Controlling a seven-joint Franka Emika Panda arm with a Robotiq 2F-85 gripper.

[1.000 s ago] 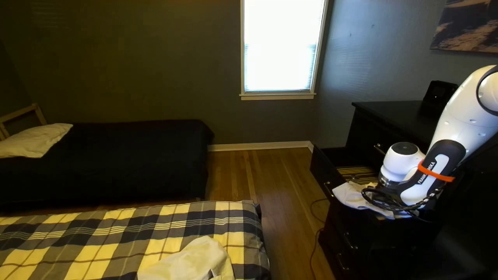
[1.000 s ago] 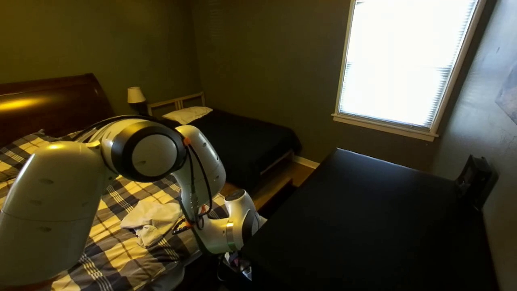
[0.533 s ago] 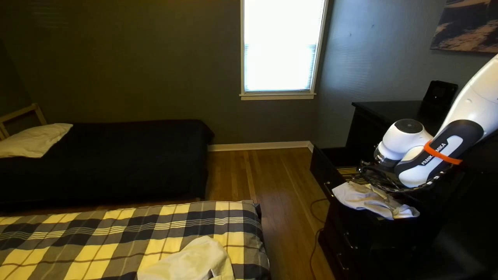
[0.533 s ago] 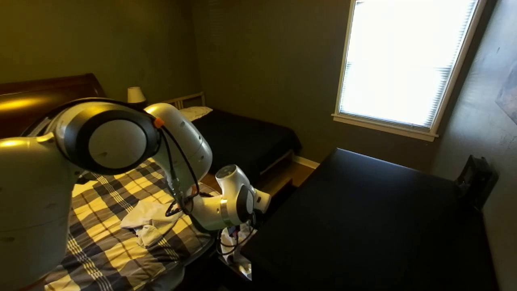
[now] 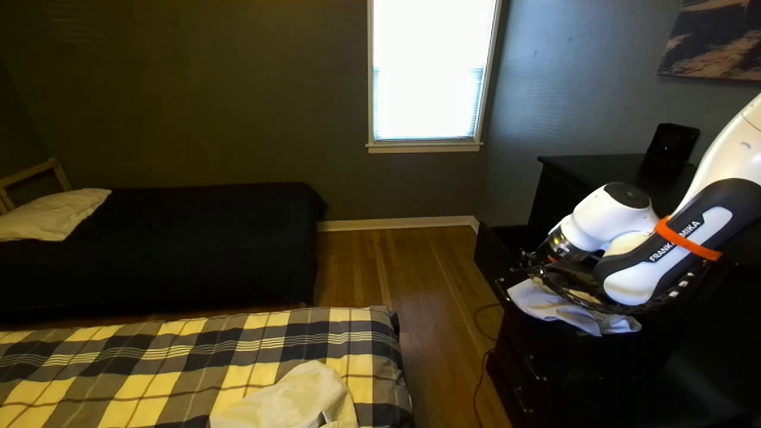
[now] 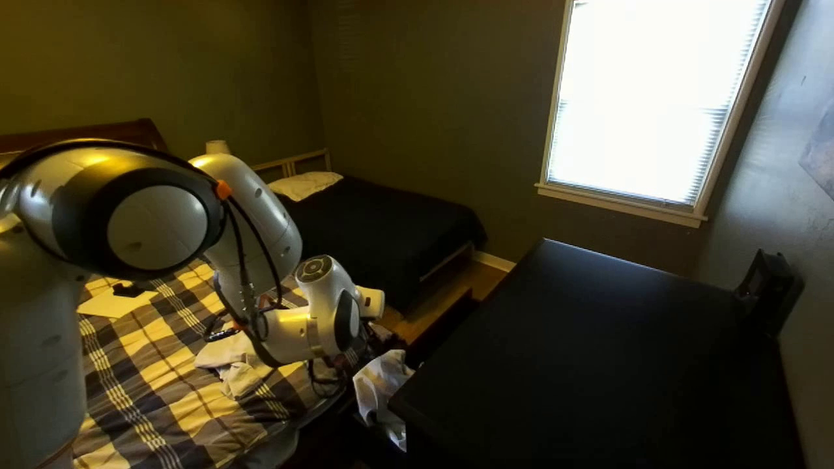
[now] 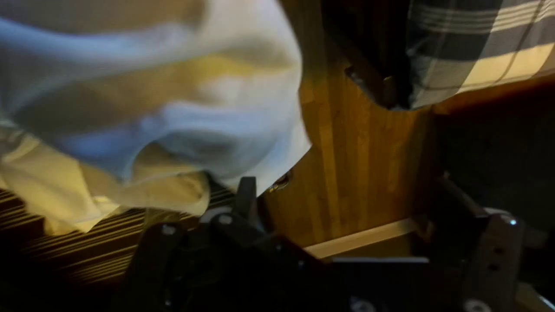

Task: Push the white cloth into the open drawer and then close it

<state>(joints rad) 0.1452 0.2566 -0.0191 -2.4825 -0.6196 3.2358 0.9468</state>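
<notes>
The white cloth [image 5: 553, 306] lies draped over the near part of the open drawer [image 5: 493, 255] and hangs down outside its front. In an exterior view, the same white cloth [image 6: 381, 387] shows beside the dresser corner. In the wrist view, the white cloth [image 7: 173, 108] fills the upper left, partly above the drawer's striped bottom [image 7: 108, 255]. My gripper [image 7: 353, 195] stands open, its fingers wide apart with mostly floor seen between them. One finger [image 7: 246, 195] overlaps the cloth's edge in the picture; whether they touch I cannot tell.
The black dresser top [image 6: 586, 352] is beside the arm and carries a dark device [image 6: 769, 293]. A plaid bed [image 5: 178, 356] with pale crumpled fabric [image 5: 297, 398] stands across a strip of wooden floor [image 5: 428, 333]. A cord [image 5: 481, 368] lies near the dresser.
My hand has risen off the cloth, tilted, and moved toward the drawer's far end, away from the dresser body. More of the cloth now shows; it stays draped over the drawer.
</notes>
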